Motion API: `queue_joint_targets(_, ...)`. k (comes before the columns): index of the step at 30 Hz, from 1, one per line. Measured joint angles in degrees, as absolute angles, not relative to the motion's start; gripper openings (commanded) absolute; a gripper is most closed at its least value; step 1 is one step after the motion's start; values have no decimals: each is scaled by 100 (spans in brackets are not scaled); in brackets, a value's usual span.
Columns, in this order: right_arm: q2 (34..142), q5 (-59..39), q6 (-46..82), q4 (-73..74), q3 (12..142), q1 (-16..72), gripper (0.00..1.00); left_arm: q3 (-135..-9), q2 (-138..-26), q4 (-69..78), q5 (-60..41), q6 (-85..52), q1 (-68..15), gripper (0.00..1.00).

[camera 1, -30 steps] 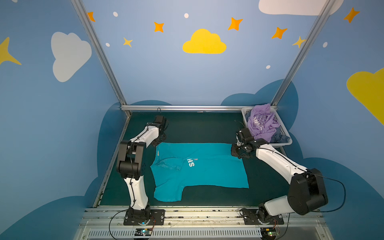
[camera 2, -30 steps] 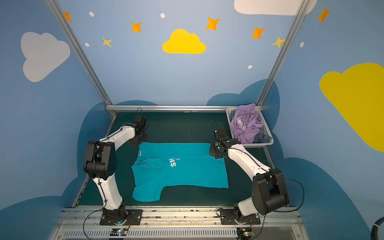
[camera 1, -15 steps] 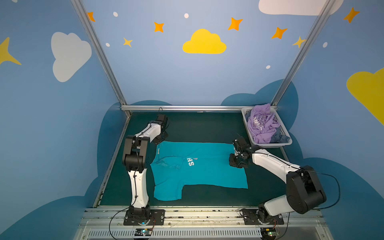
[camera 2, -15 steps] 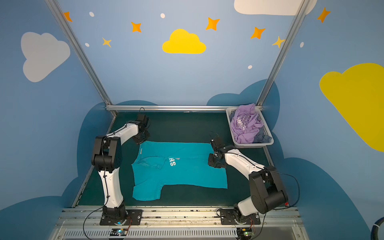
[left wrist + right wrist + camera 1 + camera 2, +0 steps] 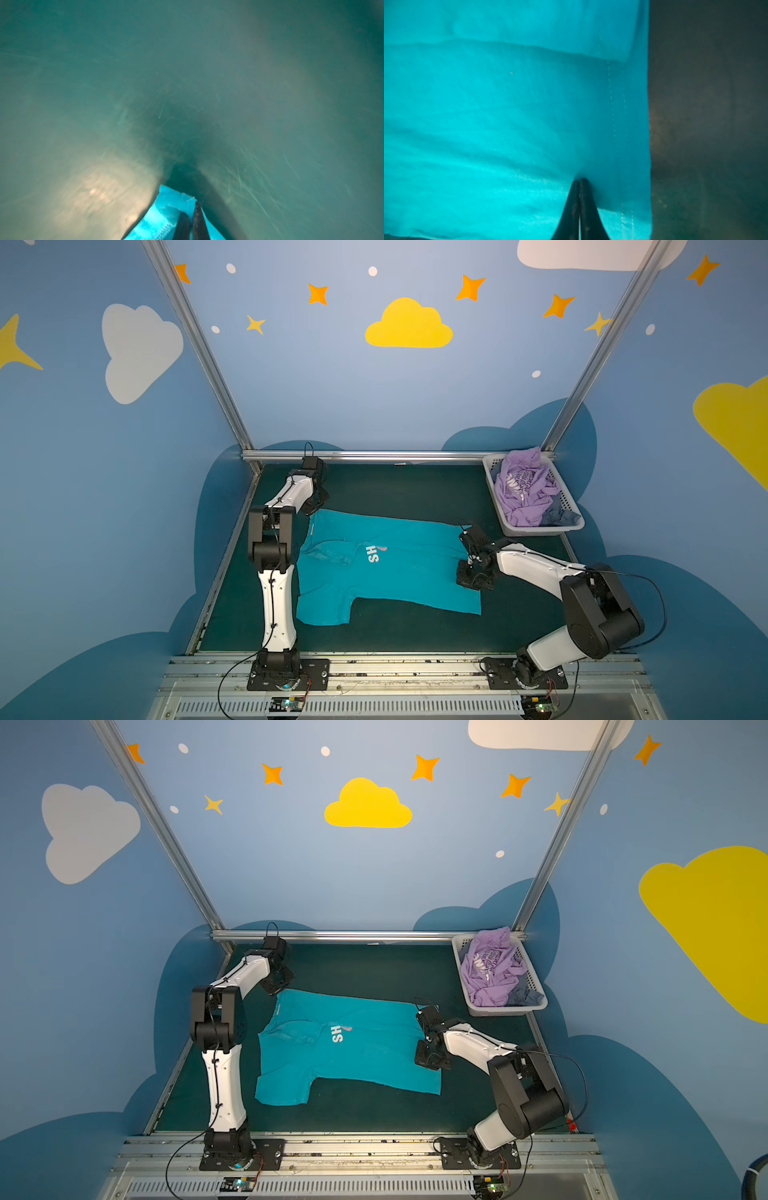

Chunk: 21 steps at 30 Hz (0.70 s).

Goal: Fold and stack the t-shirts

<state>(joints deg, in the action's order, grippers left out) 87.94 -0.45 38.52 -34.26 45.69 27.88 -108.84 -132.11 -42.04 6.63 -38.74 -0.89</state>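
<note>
Wrist views: jaws pinched tight on teal shirt [image 5: 488, 104] — left gripper [image 5: 191, 212] at a corner, right gripper [image 5: 579, 182] near stitched edge.

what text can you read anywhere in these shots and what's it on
"SH": white letters lying sideways on the teal t-shirt, seen in both top views; no further letters show.
Dark and white print on the lavender t-shirt in the basket: too small to read.
Both wrist views: no text.
</note>
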Motion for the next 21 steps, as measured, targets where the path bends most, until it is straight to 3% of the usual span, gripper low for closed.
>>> queue_joint_targets(10,8884,-47,4025,-3498,4646,2786,0,-12538,-14232,-4984,405,-3745,97,5)
queue_joint_targets(11,8899,-47,4027,-3524,4668,2788,0,-12538,-14232,-5022,375,-3726,106,9)
queue_joint_targets(13,8906,-40,4018,-3562,4696,2801,0,-12460,-14195,-5013,318,-3686,110,30)
queue_joint_targets(15,8906,-3,4010,-3610,4733,2871,1,-12182,-14029,-4860,285,-3667,108,44)
queue_joint_targets(18,8897,148,4010,-3854,4875,3138,6,-11515,-13561,-4790,296,-3671,102,51)
queue_joint_targets(21,8805,353,4016,-4217,5269,3524,13,-10694,-12881,-4705,397,-3730,102,51)
